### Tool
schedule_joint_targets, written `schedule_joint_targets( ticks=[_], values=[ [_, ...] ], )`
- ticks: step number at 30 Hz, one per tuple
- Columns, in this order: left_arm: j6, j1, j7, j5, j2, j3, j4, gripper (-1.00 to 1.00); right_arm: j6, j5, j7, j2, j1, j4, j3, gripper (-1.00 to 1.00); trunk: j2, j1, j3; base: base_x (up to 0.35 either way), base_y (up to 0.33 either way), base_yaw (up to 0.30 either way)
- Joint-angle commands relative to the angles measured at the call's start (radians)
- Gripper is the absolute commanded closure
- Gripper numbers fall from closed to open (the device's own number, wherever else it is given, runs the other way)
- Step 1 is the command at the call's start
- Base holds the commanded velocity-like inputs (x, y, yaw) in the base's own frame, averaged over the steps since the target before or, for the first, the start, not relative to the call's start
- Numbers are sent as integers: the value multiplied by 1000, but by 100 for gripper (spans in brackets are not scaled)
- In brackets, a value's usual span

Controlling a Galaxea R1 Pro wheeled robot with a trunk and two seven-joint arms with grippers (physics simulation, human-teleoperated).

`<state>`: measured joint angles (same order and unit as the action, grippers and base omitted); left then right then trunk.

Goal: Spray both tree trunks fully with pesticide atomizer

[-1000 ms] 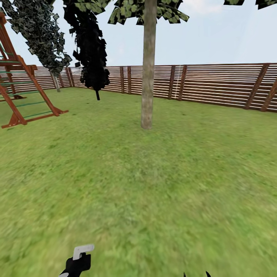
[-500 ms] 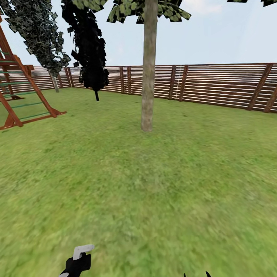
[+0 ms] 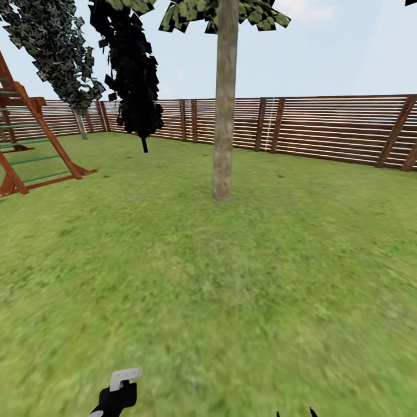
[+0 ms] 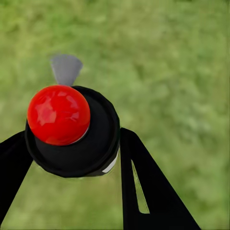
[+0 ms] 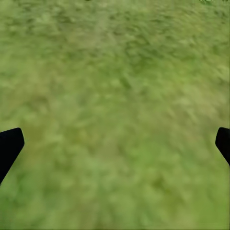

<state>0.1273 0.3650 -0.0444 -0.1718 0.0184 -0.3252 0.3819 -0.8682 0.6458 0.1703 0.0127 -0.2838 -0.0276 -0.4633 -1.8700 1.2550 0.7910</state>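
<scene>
The pesticide atomizer (image 3: 119, 392), dark with a white nozzle, sits at the bottom of the head view, and my left gripper (image 3: 110, 405) is shut on it. In the left wrist view its black body (image 4: 91, 148) with a red knob (image 4: 58, 115) is clamped between my black fingers (image 4: 143, 191) above the grass. One tree stands ahead in the garden, its mottled grey-brown tree trunk (image 3: 223, 116) rising straight from the lawn. No white specks of pesticide show on the bark. My right gripper (image 3: 295, 413) (image 5: 115, 143) hangs open over bare grass.
A brown slat fence (image 3: 324, 127) closes the lawn at the back. At the left stands a red-brown wooden climbing frame (image 3: 35, 145). Near the fence are a black-leaved tree (image 3: 136, 69) and a thin-trunked grey-green tree (image 3: 58, 52). Open grass (image 3: 231, 278) lies between me and the trunk.
The whole head view has shifted: the trunk base sits slightly lower and the climbing frame further left, so the camera has moved. Both grippers stay as they were.
</scene>
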Motion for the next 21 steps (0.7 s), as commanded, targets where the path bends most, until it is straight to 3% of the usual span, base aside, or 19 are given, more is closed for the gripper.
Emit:
schedule_joint_targets(
  ticks=[1, 21],
  values=[
    [0, 0, 0, 0, 0, 0, 0, 100, 0, 0, 0, 0, 0, 0, 0, -100, 0, 0, 0, 338, 0, 0],
    [0, 0, 0, 0, 0, 0, 0, 100, 0, 0, 0, 0, 0, 0, 0, -100, 0, 0, 0, 338, 0, 0]
  ],
)
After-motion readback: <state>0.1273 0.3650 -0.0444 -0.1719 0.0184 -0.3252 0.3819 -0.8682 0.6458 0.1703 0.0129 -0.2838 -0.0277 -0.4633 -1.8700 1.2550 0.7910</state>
